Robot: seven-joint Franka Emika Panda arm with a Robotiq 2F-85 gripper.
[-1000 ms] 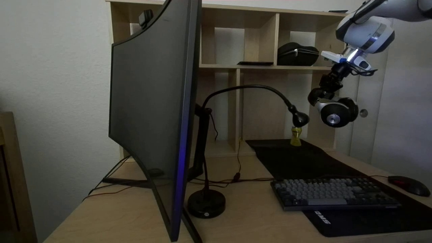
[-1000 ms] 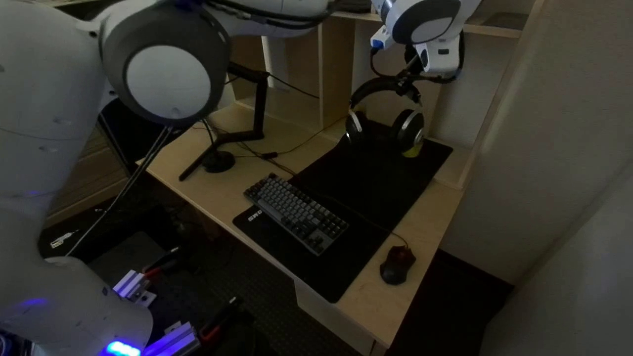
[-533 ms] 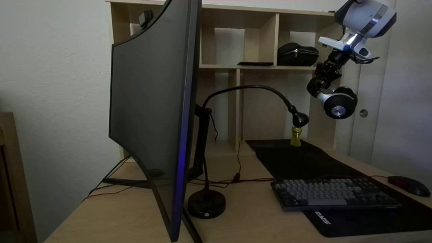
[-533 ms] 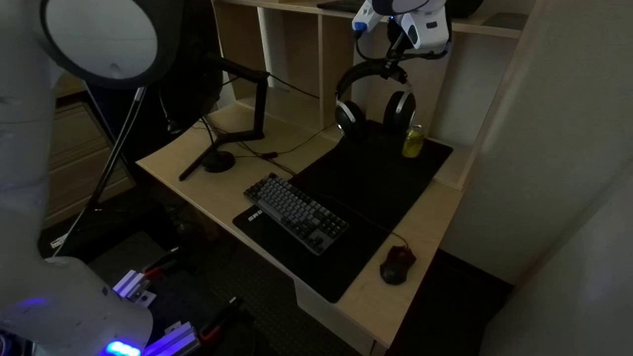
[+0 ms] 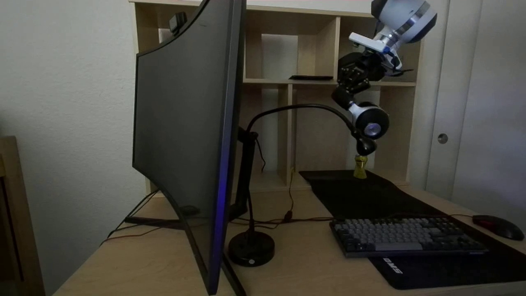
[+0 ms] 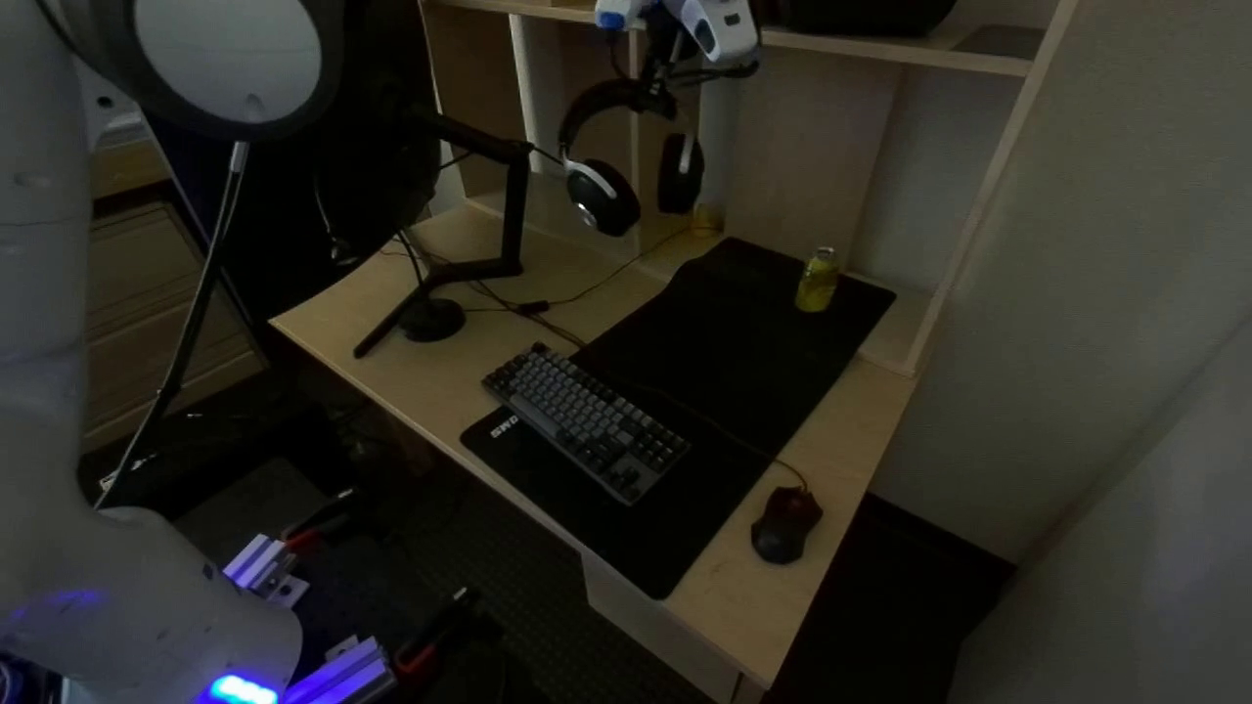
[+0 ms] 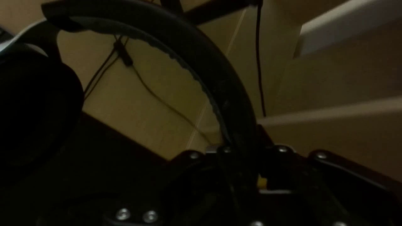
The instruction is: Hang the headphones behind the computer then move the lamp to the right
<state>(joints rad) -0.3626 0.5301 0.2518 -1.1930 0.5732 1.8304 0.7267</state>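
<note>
headphones [image 6: 604, 200] hang in mid-air, upper ctr of the frame in an exterior view, in front of the shelf unit [image 6: 880, 53] & abv the bench [image 6: 851, 420]. headband [image 7: 220, 81] on top, both cups dangling below it. jaws are clamped on the headband: in the wrist view it arcs from upper left to bottom ctr & runs down btwn them; one earcup [image 7: 37, 106] takes up the far left there, v. dark.

lamp [image 5: 251, 248]: blk gooseneck, base on the bench at lower ctr in an exterior view, just right of the monitor [image 5: 181, 123]. neck arches up & over to the right; lamp head [image 5: 365, 145] points down, crossing in front of the headphones in the frame. monitor is curved, seen at a steep angle, left ctr, w/ a webcam [image 5: 177, 22] on its top edge.

keyboard [image 6: 587, 420] sits on the desk mat [image 6: 743, 332], approx ctr in an exterior view. mouse [image 6: 785, 525] is on the bench just beside the mat, lower right. yellow can [image 6: 817, 281] stands upright on the mat, right of ctr, nr the shelf unit. blk case [image 6: 866, 15] on a shelf, top right, cut off by the frame edge. arm [image 6: 39, 411] fills the left edge, its wrist end at top ctr.
</note>
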